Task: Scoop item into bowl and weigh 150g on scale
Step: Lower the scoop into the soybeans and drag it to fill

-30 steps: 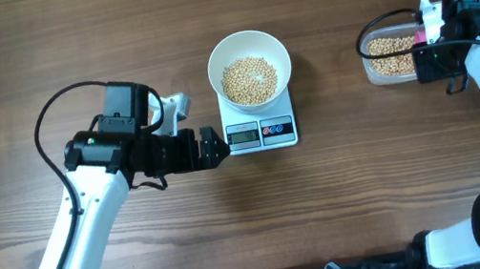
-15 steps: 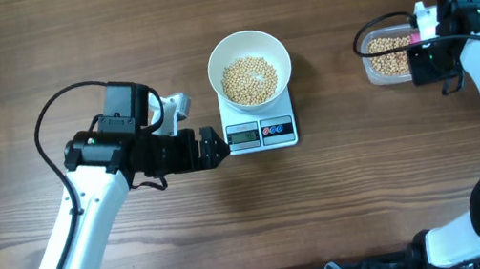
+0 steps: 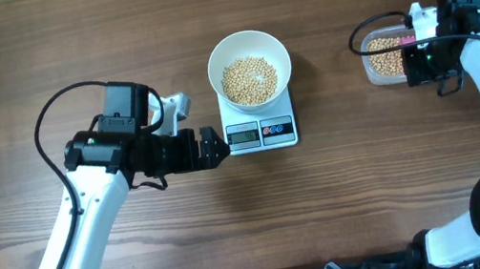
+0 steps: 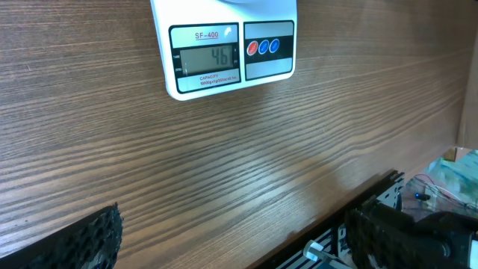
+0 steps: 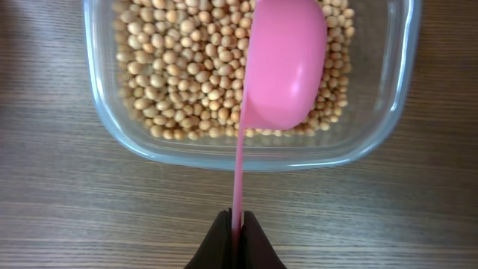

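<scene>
- At the table's right edge, my right pincer (image 5: pixel 237 224) is clamped together on the very end of the pink scoop (image 5: pixel 287 67)'s thin handle. The scoop head is down over the beans (image 5: pixel 179 75) in the clear container (image 5: pixel 246 157).
- More beans are heaped in the white bowl (image 3: pixel 244 39), which sits on the scale (image 3: pixel 261 133) mid-table.
- Handling: the beans look small, hard and round, so they will likely roll and bounce. I shouldn't pinch them but carry them in the scoop, kept level. The handle looks slim, and gripped at its end the head may sag or twist.
- My left pincer (image 3: pixel 213 148) has its fingers wide apart and empty, just beside the scale's front-left.
- The right wrist view shows the grip and the scoop; overhead shows only a pink sliver.
- Only the left wrist view makes the display (image 4: pixel 205 58) readable. It looks like 46, so probably well short.
- Only overhead shows how full the bowl is.
</scene>
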Robot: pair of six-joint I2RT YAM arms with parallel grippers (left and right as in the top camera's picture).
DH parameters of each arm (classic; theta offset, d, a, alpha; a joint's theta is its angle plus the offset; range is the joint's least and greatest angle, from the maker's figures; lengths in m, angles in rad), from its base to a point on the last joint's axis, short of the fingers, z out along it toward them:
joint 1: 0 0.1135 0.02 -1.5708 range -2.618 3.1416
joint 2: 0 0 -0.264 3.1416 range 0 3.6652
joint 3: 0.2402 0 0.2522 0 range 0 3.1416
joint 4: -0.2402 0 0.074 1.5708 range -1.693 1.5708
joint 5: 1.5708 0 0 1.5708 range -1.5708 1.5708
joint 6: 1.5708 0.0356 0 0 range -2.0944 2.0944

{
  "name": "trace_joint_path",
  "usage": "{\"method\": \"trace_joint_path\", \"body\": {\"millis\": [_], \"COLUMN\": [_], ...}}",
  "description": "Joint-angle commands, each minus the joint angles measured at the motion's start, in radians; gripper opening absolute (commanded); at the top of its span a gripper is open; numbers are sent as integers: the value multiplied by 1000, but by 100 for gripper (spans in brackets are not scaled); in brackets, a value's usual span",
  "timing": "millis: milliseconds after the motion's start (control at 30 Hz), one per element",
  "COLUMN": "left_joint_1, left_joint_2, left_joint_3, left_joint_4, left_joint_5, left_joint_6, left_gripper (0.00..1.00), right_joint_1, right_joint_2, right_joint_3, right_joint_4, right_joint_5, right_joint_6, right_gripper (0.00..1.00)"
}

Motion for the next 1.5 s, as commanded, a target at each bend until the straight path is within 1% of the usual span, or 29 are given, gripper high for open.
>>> {"method": "trace_joint_path", "body": {"millis": [0,200,333,567,767,967,1267,1467], "left_joint_1": [-1,-1,-1,-1,-1,-1,-1,-1], "left_joint_2": [2,2,2,2,2,2,2,2], "left_joint_3": [0,0,0,0,0,0,0,0], "left_joint_4": [-1,-1,-1,-1,-1,-1,-1,-1], "left_joint_5": [-10,-10,-10,-10,-10,-10,-10,-10], "left_joint_6": [-2,-2,-2,-2,-2,-2,-2,-2], "left_gripper": [100,100,100,100,100,100,100,100], "right_joint_1": [1,1,1,0,-2,-7,-90,-153], "right_joint_2": [17,17,18,18,22,77,93,93], "right_joint_3": [-4,-4,-4,-4,-4,-4,-3,-3], "right_joint_4": [-3,-18,-12,-14,-10,-14,-14,-16], "right_joint_5": [-103,-134,-214,-218,-262,-278,-375,-530], "right_joint_6": [7,12,12,35,43,67,96,82], "right_gripper": [4,4,4,4,4,4,4,4]}}
